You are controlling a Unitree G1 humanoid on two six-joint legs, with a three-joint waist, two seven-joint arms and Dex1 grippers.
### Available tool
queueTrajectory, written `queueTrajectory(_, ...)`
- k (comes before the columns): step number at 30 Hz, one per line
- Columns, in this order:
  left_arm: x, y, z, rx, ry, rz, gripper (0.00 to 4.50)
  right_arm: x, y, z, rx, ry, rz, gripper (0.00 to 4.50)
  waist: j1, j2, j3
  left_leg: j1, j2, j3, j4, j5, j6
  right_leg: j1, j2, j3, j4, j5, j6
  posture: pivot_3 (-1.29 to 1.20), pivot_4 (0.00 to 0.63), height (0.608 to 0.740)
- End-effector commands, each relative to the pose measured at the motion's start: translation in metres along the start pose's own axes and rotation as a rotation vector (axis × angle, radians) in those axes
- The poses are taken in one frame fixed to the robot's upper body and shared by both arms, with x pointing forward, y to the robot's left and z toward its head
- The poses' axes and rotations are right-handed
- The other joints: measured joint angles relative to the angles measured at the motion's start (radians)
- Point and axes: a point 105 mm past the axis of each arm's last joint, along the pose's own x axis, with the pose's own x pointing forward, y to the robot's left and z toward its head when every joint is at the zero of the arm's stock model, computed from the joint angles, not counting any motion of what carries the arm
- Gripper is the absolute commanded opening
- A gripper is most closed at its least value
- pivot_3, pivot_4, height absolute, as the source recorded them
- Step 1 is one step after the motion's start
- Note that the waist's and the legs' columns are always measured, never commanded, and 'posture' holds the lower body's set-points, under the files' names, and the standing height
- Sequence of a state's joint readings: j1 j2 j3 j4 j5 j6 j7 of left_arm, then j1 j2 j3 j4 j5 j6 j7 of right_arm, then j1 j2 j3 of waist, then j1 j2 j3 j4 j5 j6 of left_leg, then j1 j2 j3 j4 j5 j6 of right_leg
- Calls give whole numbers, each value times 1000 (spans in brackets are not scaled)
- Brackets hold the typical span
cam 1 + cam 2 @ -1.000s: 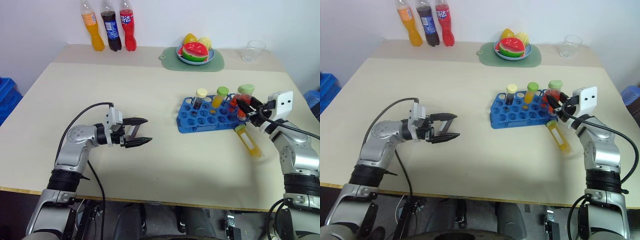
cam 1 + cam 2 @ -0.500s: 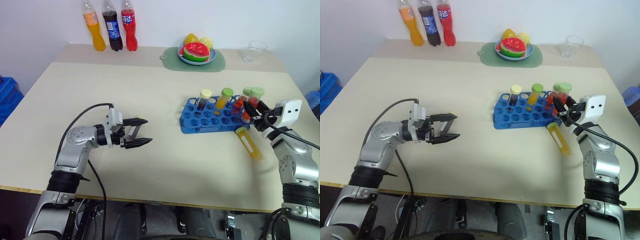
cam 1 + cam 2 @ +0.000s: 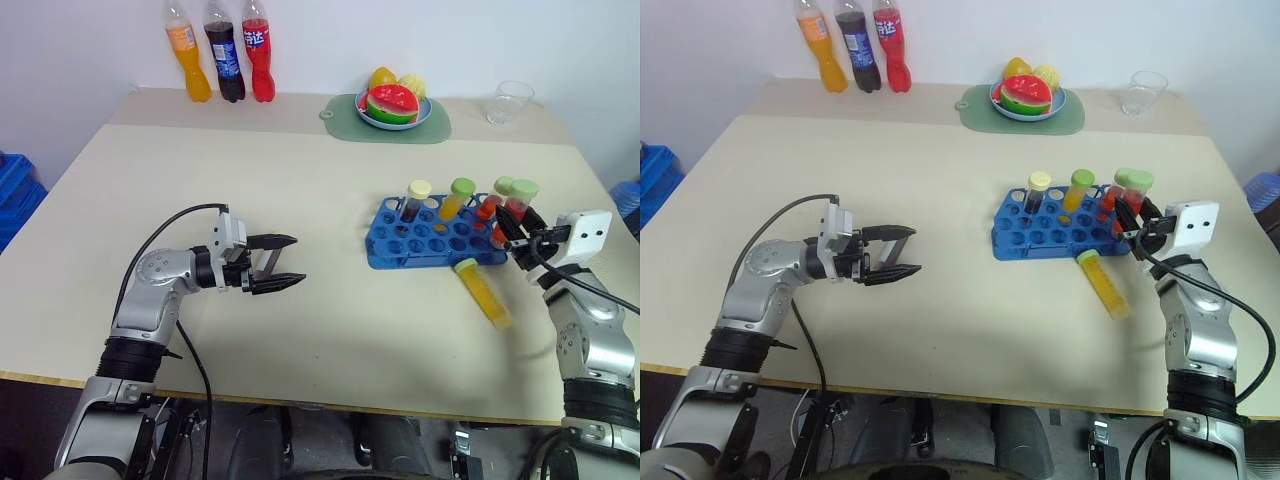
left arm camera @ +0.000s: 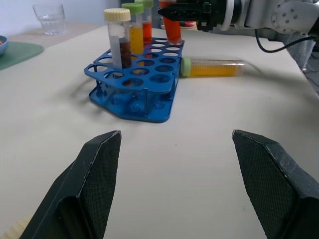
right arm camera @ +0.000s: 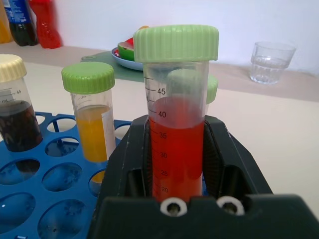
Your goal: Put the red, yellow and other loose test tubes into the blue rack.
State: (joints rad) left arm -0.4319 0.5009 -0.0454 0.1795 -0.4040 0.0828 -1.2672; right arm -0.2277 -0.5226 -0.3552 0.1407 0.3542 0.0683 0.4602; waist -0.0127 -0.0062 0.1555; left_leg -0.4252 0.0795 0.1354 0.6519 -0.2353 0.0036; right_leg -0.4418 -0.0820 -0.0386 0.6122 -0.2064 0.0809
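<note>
**Red tube gripped at the rack's right end**

Head views: the right gripper (image 3: 518,232) is clamped on a clear plastic tube of red liquid with a green cap (image 3: 521,203), held upright at the right end of the bright blue plastic rack with round holes (image 3: 432,243). A yellow-filled tube (image 3: 482,291) lies on the beige table (image 3: 300,180) just in front of the rack. The left gripper (image 3: 282,262) hovers well apart, fingers spread and empty.

Left wrist view: the rack holds a cream-capped dark tube (image 4: 119,39) and an orange-yellow tube (image 4: 134,32).

Right wrist view: the fingers (image 5: 124,164) squeeze the red tube.
</note>
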Motion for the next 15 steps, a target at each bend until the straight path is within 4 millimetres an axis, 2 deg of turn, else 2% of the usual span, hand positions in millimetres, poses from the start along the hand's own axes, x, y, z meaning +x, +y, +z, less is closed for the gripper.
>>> queueTrajectory(1,0,2,8,28,-20,-1,3688,0,-7,0,-23,-12,-33,1890,0,0,0,0,0,0,0,0,0,0,0,0,0,0,0,0,150,740)
queueTrajectory(4,0,2,8,29,-20,2,3688,0,-9,1,-23,-31,-63,3309,-3,0,0,0,0,0,0,0,0,0,0,0,0,0,0,0,150,740)
queueTrajectory(11,-1,1,9,30,-20,6,3688,-5,-3,-9,-40,-24,-58,3309,-6,0,0,0,0,0,-1,0,0,0,0,0,0,0,0,0,150,740)
queueTrajectory(15,0,2,8,30,-21,6,3688,-7,-5,-2,-67,-42,-66,4448,-6,0,0,0,0,0,0,0,0,0,0,0,0,0,0,0,150,740)
